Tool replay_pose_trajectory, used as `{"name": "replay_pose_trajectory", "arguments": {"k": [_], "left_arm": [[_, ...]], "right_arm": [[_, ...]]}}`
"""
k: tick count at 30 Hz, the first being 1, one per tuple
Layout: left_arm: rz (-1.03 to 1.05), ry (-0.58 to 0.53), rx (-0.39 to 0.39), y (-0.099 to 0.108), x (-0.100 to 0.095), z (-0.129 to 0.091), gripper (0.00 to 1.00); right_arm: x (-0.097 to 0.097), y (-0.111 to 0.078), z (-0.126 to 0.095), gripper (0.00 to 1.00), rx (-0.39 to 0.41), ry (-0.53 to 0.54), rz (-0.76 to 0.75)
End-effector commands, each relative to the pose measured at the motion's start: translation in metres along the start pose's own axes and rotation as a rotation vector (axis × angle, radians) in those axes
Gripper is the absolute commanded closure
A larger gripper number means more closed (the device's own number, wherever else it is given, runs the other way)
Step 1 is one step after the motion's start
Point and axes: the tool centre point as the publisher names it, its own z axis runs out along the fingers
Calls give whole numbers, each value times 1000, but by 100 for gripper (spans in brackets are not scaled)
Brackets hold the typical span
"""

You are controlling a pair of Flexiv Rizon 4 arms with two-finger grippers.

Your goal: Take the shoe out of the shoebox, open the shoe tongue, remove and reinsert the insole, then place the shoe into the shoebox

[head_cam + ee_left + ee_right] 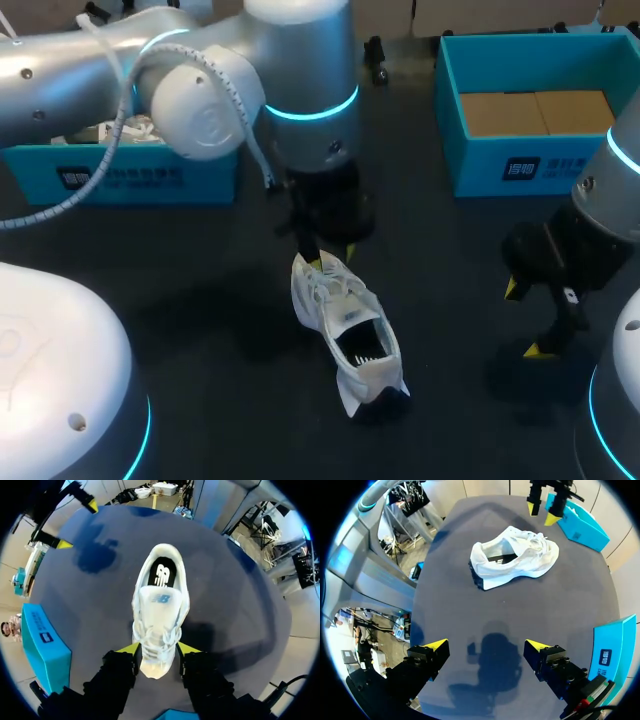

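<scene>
A white sneaker (pixel 350 330) lies on the dark table, toe towards the far side, its black insole showing in the opening (pixel 161 575). My left gripper (pixel 332 258) stands over the toe; in the left wrist view its yellow fingertips (pixel 131 650) are on both sides of the toe, and my left gripper (pixel 158 650) is still closing on the shoe (pixel 160 615). My right gripper (pixel 527 320) hangs open and empty over bare table to the right of the shoe. In the right wrist view the shoe (pixel 515 555) lies well ahead of my right gripper (pixel 487 647).
An open blue box (pixel 540 160) with brown cardboard inside stands at the back right. A second blue box (pixel 130 180) holding white material sits at the back left, partly behind my left arm. White round robot bases fill both near corners.
</scene>
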Motion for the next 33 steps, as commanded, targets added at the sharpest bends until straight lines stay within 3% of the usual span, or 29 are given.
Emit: {"name": "replay_pose_trajectory", "arguments": {"k": [1, 5, 7, 12, 25, 33], "left_arm": [[29, -20, -3, -10, 10, 13, 58], [32, -21, 13, -19, 9, 26, 57], [42, -11, 28, -24, 9, 35, 72], [47, -26, 23, -33, 8, 48, 64], [66, 6, 38, -55, 12, 75, 64], [75, -50, 17, -53, 19, 46, 63]], "right_arm": [[0, 0, 1, 0, 1, 0, 0], [0, 0, 1, 0, 1, 0, 0], [0, 0, 1, 0, 1, 0, 0], [0, 0, 1, 0, 1, 0, 0], [0, 0, 1, 0, 1, 0, 0], [0, 0, 1, 0, 1, 0, 0]]}}
